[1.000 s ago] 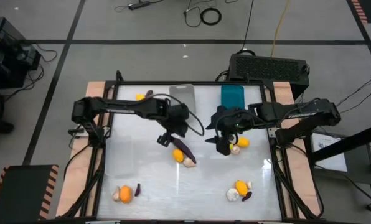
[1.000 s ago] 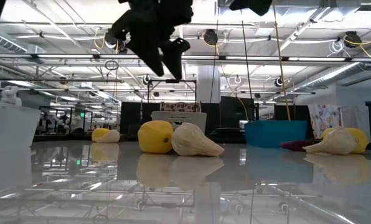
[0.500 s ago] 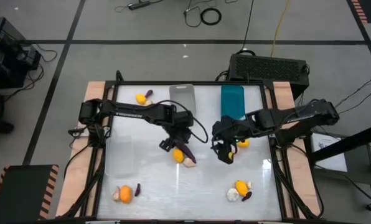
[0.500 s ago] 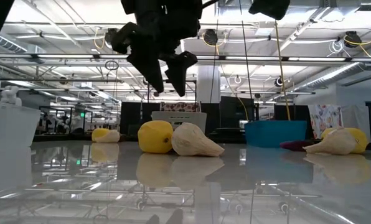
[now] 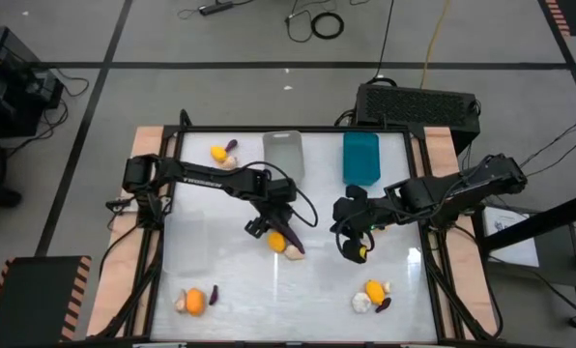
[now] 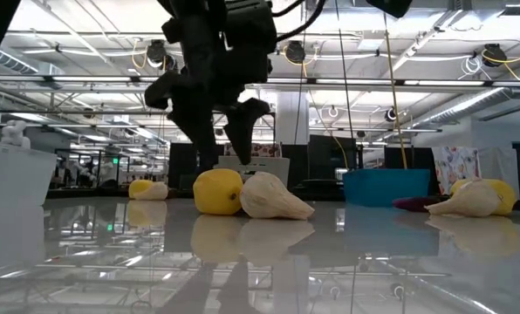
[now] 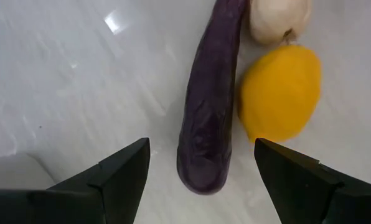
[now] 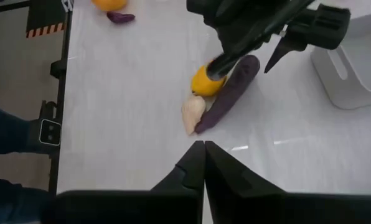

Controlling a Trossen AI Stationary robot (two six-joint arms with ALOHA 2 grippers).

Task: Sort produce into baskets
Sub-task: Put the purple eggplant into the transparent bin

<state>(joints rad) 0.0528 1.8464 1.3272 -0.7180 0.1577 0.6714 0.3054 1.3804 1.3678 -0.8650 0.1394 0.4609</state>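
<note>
A dark purple eggplant (image 7: pixel 207 118) lies on the white table beside a yellow fruit (image 7: pixel 279 93) and a cream garlic bulb (image 7: pixel 277 18), the same cluster as in the high view (image 5: pixel 284 239). My left gripper (image 5: pixel 269 224) hangs open low over it, one finger on each side of the eggplant's near end (image 7: pixel 201 177), touching nothing. My right gripper (image 5: pixel 354 249) is shut over the table's right half, its closed fingers (image 8: pixel 204 155) pointing toward the cluster. A small yellow piece (image 5: pixel 363 253) shows right beside it. My right gripper is shut with nothing visible between its fingers in its wrist view. In the high view the small yellow piece (image 5: pixel 363 253) shows against its body, not at its tip, and I cannot tell whether the gripper touches it.
A light grey basket (image 5: pixel 283 150) and a teal basket (image 5: pixel 360 157) stand at the far edge, and a clear one (image 6: pixel 11 179) stands on the left. More produce lies far left (image 5: pixel 220 152), near left (image 5: pixel 195 302) and near right (image 5: pixel 373 293). A black vented box (image 5: pixel 418 104) sits beyond the table.
My left gripper has come down toward the eggplant cluster and stayed open. My right gripper has moved toward the table's near edge and shut.
</note>
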